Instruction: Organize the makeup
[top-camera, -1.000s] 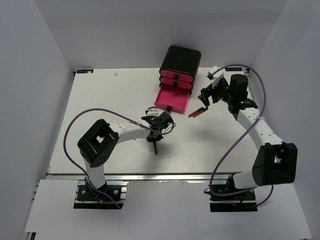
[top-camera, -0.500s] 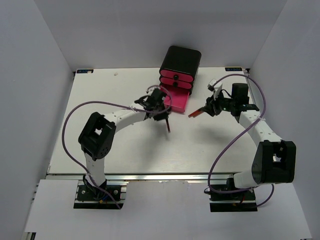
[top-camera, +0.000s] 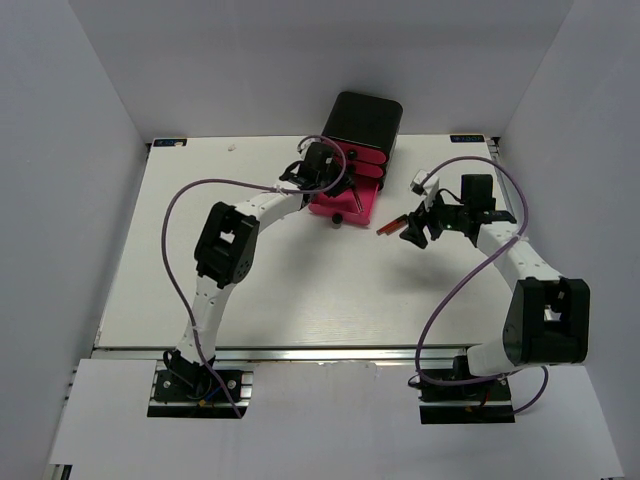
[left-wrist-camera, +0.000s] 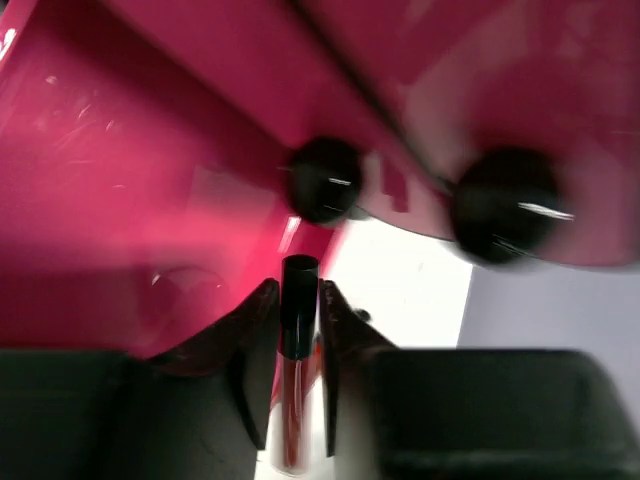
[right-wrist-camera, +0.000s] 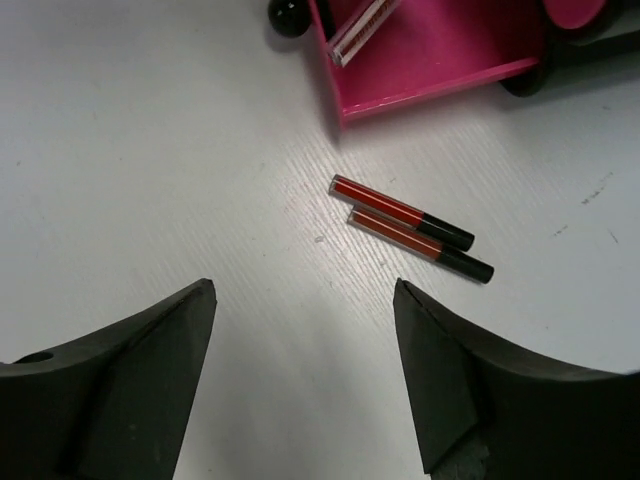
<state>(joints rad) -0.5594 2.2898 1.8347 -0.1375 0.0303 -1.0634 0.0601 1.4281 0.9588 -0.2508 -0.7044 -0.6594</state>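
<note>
My left gripper (top-camera: 323, 168) is over the open pink drawer (top-camera: 345, 198) of the black box (top-camera: 362, 118). In the left wrist view the left gripper (left-wrist-camera: 298, 300) is shut on a dark red stick with a black cap (left-wrist-camera: 296, 385), close to the pink drawer wall (left-wrist-camera: 150, 180). My right gripper (top-camera: 411, 229) is open and empty just right of two dark red sticks (top-camera: 391, 225) lying on the table. In the right wrist view the right gripper (right-wrist-camera: 302, 290) is above the table, short of the two sticks (right-wrist-camera: 398, 211) (right-wrist-camera: 420, 245), which lie side by side. No stick lies in the drawer (right-wrist-camera: 440, 55).
The box stands at the back middle of the white table (top-camera: 200, 250). Its two upper drawers are shut, with black knobs (left-wrist-camera: 505, 205). The open drawer's knob (top-camera: 340, 217) faces the near side. Grey walls close in the table on three sides.
My left gripper has carried the stick from the middle of the table back to the open drawer. My right gripper has come down and nearer, beside the two sticks.
</note>
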